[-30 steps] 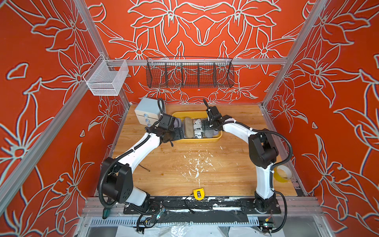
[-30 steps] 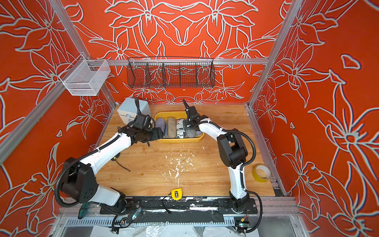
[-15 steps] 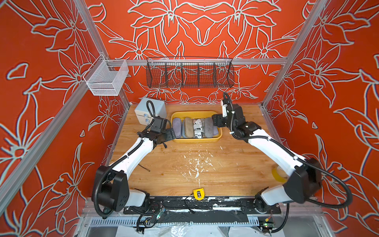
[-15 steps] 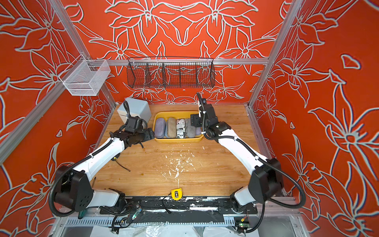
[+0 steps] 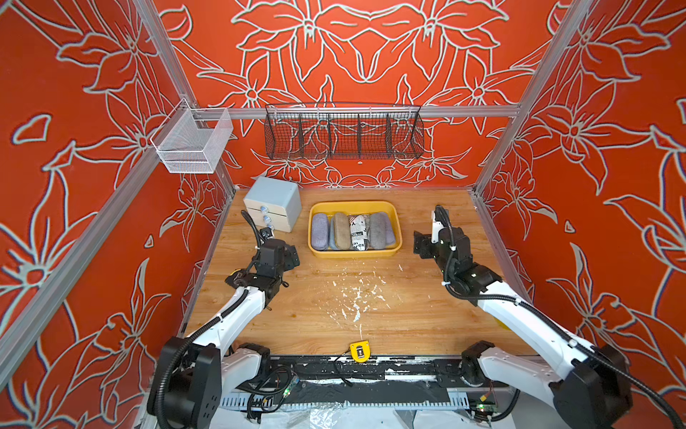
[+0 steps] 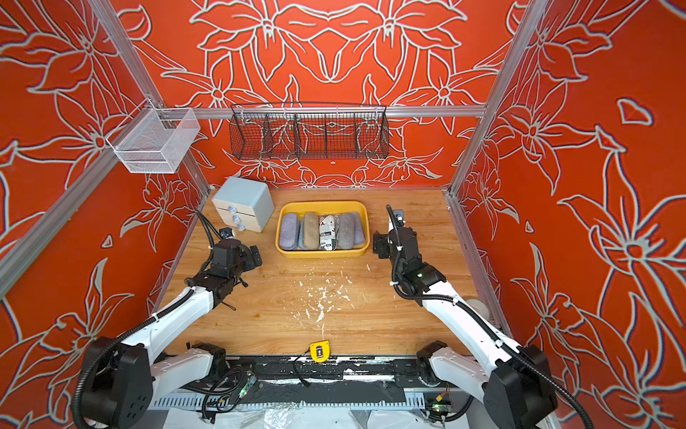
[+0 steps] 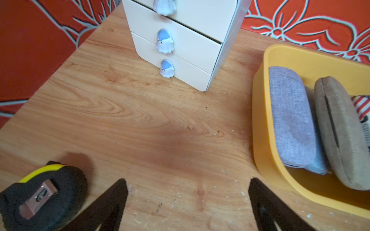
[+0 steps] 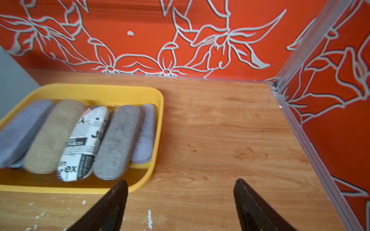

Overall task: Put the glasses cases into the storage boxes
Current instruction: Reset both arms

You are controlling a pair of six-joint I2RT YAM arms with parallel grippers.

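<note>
At the far left a rubbery black-and-yellow tape measure [image 7: 43, 195] lies on the grained wooden table [image 5: 334, 323], just beside the left gripper [image 7: 187, 181]. Its dark tapered jaws stand wide apart with only board between them. Behind stands the drawer cabinet [image 5: 273, 202], smooth pale blue on top and cream in front, with three rounded knobs. A strip of open wood parts it from the yellow tray [image 5: 354, 205].

The tray is glossy plastic, shallow and round-cornered, near the back wall at mid-table. The glasses cases [image 8: 118, 140] lie in it side by side:
- a woven lavender case [image 5: 320, 231] resting on a light blue one [image 7: 318, 166]
- a coarse tan case [image 5: 341, 230] with its seam turned up
- a smooth newsprint case [image 5: 358, 232]
- a felt-like grey case [image 5: 378, 230]
- another lavender one [image 5: 390, 232] against the tray's right wall

White flecks [image 5: 356, 297] speckle the board in front.

The right gripper [image 8: 180, 181] hovers off the tray's right front corner, jaws spread and empty. Free wood runs out to the aluminium edge rail [image 8: 298, 128].

A second ago both grippers were over the tray. Now each has drawn back to its own side, and the left jaws stand wider.
</note>
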